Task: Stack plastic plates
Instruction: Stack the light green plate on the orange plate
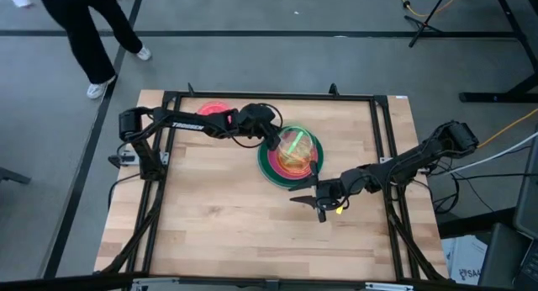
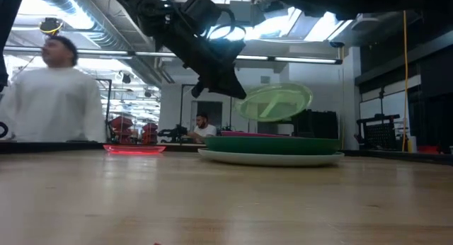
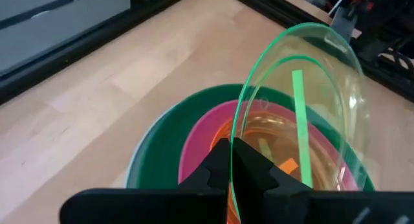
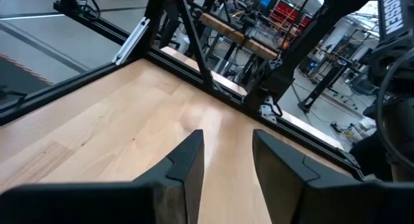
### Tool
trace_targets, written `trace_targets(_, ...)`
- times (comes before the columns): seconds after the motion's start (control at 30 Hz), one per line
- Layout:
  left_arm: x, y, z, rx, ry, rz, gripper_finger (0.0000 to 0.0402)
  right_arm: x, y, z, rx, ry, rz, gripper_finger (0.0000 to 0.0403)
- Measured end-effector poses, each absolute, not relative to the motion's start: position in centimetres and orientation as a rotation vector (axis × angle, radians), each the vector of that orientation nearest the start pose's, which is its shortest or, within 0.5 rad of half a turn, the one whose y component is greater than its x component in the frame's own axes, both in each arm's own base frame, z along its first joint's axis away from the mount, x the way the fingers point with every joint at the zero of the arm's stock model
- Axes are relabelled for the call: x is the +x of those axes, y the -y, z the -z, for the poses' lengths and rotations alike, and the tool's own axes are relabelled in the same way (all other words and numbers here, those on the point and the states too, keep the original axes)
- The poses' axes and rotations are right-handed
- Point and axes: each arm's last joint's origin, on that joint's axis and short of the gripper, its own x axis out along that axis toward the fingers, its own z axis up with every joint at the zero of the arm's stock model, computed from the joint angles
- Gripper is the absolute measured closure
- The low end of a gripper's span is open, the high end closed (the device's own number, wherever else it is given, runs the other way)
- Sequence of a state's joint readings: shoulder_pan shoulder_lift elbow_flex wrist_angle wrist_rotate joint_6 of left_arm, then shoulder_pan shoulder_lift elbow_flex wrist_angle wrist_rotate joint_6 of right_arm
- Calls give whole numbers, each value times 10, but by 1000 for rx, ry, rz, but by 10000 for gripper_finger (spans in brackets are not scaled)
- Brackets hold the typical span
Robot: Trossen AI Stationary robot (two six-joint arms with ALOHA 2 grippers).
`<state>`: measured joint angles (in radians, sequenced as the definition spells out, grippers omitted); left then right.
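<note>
Mostly done, by the look of it: a stack (image 1: 290, 156) sits mid-bench with a pale plate (image 2: 269, 158) at the bottom, a dark green plate (image 3: 162, 143) on it, a magenta plate (image 3: 200, 143) inside that and an orange plate (image 3: 272, 136) on top. The left tool (image 3: 231, 160) is pinched shut on the rim of a clear neon green plate (image 3: 304, 101), holding it tilted above the stack and not yet touching it. Setting this one down flat seems the step in hand.

One pink-red plate (image 1: 215, 109) lies flat near the bench's far edge, well apart from the stack, so it is still to be fetched. Whether other plates hide within the stack cannot be told.

The right tool (image 4: 226, 162) waits high over bare bench (image 4: 129, 114) beside the stack, fingers spread with nothing between them.
</note>
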<state>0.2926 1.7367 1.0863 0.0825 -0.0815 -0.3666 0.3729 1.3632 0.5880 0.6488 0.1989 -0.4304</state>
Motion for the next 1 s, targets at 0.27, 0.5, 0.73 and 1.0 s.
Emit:
trace_targets(0.27, 370, -104, -190, -427, -541, -450, 398, 261, -96, -221, -461, -83, -197, 274)
trace_targets(0.5, 374, -102, -177, -427, -561, -447, 398, 261, -95, -219, -467, -107, -174, 274)
trace_targets(0.73, 374, -102, -177, -436, -566, -423, 390, 261, -95, -218, -470, -117, -176, 274)
trace_targets(1.0, 373, -103, -178, -430, -577, -412, 322, 261, -95, -218, -470, -119, -176, 274)
